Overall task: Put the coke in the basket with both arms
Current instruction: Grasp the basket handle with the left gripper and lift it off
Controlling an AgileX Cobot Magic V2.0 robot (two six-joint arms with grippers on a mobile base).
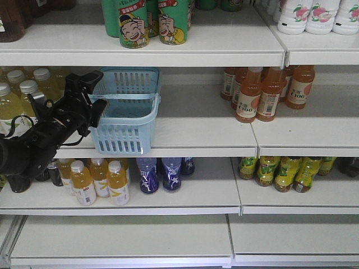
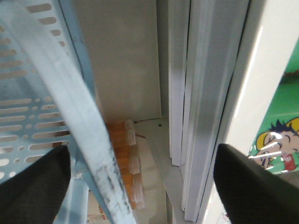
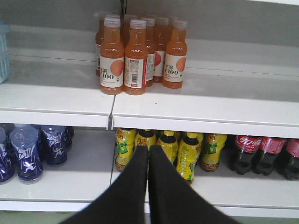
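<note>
Nearest the front camera, the left arm (image 1: pixel 39 137) reaches up from the lower left to the basket (image 1: pixel 126 137), which stands on the middle shelf (image 1: pixel 196 143) with its long side running back into the shelf. The left gripper (image 1: pixel 94 95) sits at the basket's left rim, 1 finger above the other, with the hoop handle (image 1: pixel 120 96) lying across to its right. No red coke bottle shows in this view, and neither does the right arm.

From the left wrist, the 2 black fingers (image 2: pixel 32 186) stand wide apart at the bottom corners. The pale blue handle (image 2: pixel 70 116) runs slantwise through the gap, close to the left-hand finger and not pinched. The slotted wall (image 2: pixel 28 107) fills the left side.

From the right wrist, the right gripper (image 3: pixel 148 154) has its fingers pressed together with nothing between them, aimed at the yellow bottles (image 3: pixel 187 154) on the lower shelf. Orange drinks (image 3: pixel 135 56) stand above, dark cola bottles (image 3: pixel 247 154) lie low to the right, and a sliver of basket (image 3: pixel 3 51) shows far up-left. The coke itself is in sight here, so its bearing from the right gripper can be told: ahead, low and to the right. The left arm is plainly the nearer one to the basket.
</note>
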